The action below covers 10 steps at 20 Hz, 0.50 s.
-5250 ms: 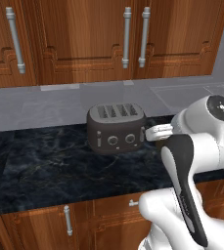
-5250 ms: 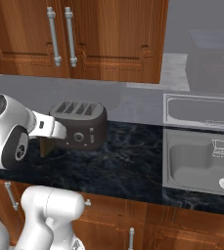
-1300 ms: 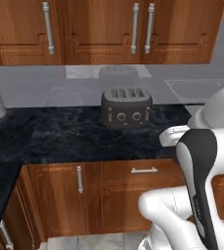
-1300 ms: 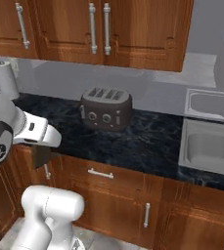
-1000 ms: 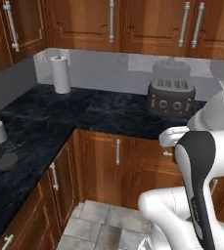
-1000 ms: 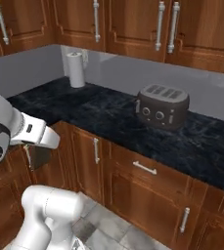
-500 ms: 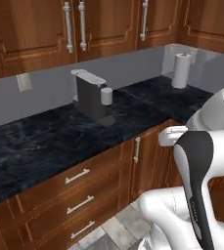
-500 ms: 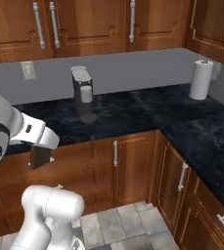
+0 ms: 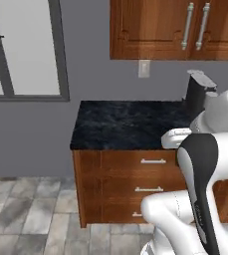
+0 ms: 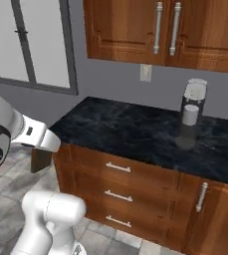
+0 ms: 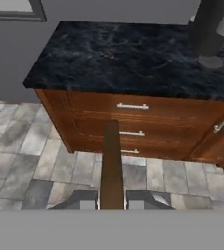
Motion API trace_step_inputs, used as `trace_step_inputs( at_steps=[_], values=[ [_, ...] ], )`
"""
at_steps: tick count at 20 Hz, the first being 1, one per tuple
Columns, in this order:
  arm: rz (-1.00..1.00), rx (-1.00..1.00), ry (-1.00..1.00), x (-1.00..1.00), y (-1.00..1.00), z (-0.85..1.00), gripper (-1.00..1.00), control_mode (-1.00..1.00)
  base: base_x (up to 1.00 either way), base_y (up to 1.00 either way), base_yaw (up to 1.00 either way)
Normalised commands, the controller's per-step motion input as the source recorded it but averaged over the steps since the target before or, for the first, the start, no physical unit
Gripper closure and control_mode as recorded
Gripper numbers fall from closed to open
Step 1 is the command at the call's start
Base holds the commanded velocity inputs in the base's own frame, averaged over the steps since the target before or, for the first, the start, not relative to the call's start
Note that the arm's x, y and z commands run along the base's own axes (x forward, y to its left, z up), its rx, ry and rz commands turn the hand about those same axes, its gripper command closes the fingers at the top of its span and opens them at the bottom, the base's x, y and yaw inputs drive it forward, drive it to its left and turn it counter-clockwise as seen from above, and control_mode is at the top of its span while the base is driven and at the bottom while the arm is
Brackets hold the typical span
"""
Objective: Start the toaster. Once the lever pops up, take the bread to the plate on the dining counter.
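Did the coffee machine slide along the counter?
No. The coffee machine still stands just right of the wall socket, as before; only the robot's cameras swung round.

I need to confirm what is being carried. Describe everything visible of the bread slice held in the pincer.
The bread is a thin, dark brown rectangular slice seen edge-on in the hand view, standing straight up out of the pincer. Both fingers clamp its lower end, one on each face. It hangs in the air above the tiled floor, in front of the wooden drawers, touching nothing else.
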Motion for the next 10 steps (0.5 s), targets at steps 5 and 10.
trace_step_inputs(
  at_steps=[5,10],
  values=[
    [0.00,0.00,0.00,0.00,0.00,0.00,1.00,1.00,-0.12,0.00,1.00],
    [0.00,0.00,0.00,0.00,0.00,0.00,1.00,1.00,-0.03,0.00,1.00]
  ],
)
